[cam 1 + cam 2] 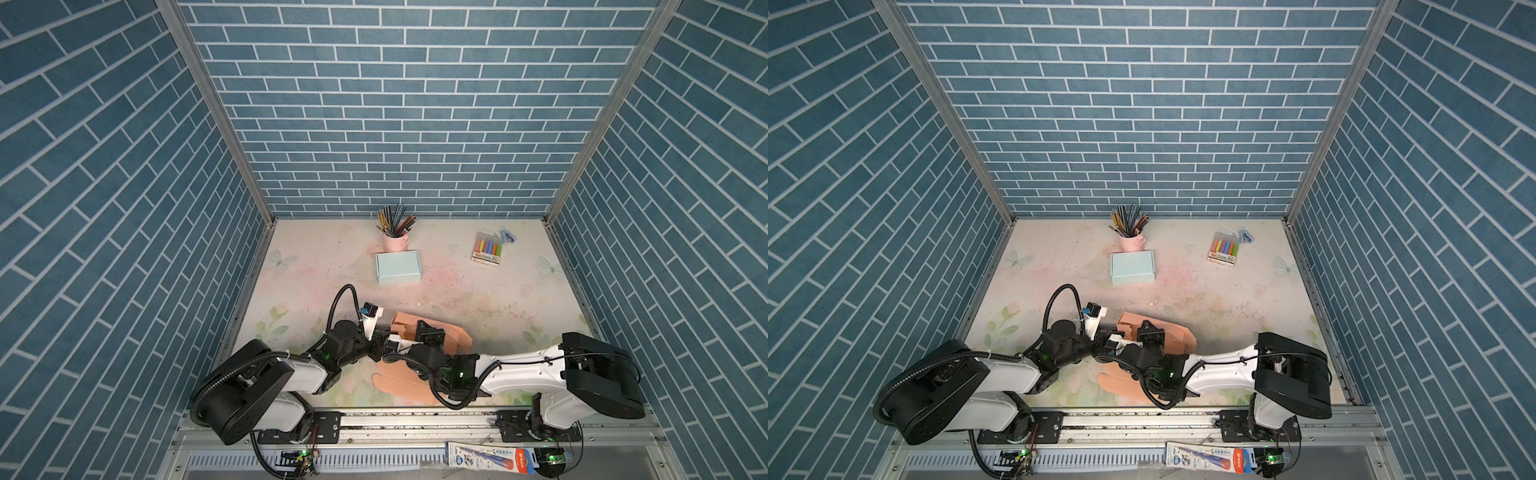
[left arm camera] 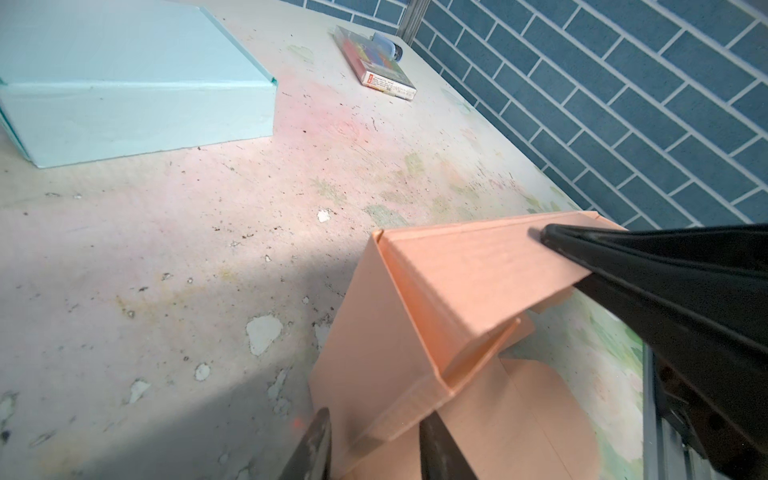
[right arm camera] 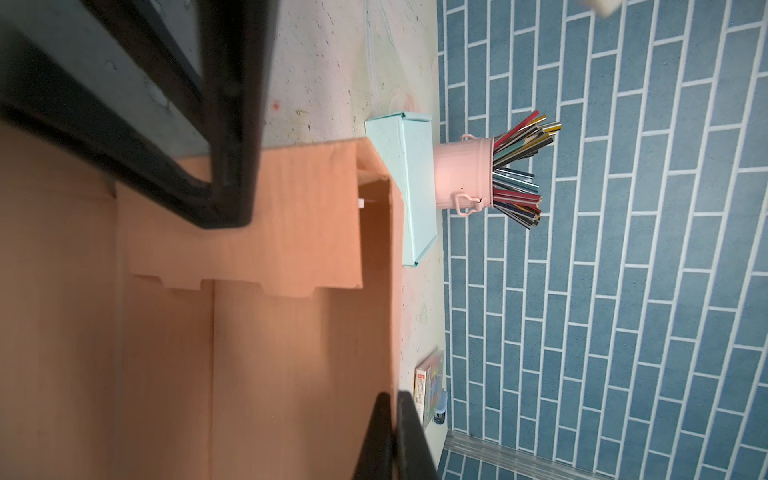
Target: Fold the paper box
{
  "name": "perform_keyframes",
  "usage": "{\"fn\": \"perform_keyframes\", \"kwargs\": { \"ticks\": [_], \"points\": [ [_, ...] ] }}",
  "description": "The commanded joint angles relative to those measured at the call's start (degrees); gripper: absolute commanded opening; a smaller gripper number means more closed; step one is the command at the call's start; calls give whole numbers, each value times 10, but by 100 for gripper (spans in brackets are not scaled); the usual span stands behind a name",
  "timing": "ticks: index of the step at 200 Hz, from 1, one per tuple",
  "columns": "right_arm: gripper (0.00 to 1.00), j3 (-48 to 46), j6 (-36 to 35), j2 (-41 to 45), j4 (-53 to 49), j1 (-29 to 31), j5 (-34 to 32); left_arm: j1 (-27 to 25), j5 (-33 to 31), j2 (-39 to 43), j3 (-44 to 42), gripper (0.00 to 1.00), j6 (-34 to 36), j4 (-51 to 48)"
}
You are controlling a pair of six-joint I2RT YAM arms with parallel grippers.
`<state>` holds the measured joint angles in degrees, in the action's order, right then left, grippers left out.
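Observation:
The paper box [image 1: 453,337] is salmon-pink card, partly folded, near the table's front middle in both top views. Its flat flaps [image 1: 399,382] spread toward the front edge. In the left wrist view my left gripper [image 2: 376,446] stands open astride a raised corner wall of the paper box [image 2: 457,291], with a gap on each side of the card. In the right wrist view my right gripper [image 3: 392,436] is shut on the top edge of a standing wall of the box [image 3: 270,332]. The right gripper's fingertips [image 2: 548,241] also show in the left wrist view, pinching the far wall.
A closed light-blue box [image 1: 398,267] lies behind the work area, with a pink cup of pencils [image 1: 395,241] behind it. A pack of coloured markers [image 1: 487,249] sits at the back right. Blue brick-pattern walls enclose three sides.

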<state>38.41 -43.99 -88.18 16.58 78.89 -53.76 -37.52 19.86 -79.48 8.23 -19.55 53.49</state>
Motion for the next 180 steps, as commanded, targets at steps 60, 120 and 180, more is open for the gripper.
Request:
{"fn": "perform_keyframes", "kwargs": {
  "ticks": [60,120,180],
  "points": [
    [0,-6,-3,-9,3,8,4,-9,-32,-23,17,23,40,40],
    [3,0,30,6,-14,9,27,-27,-68,-28,3,17,67,78],
    [13,7,73,18,-40,13,41,-41,-96,-48,0,8,89,92]
  ]
}}
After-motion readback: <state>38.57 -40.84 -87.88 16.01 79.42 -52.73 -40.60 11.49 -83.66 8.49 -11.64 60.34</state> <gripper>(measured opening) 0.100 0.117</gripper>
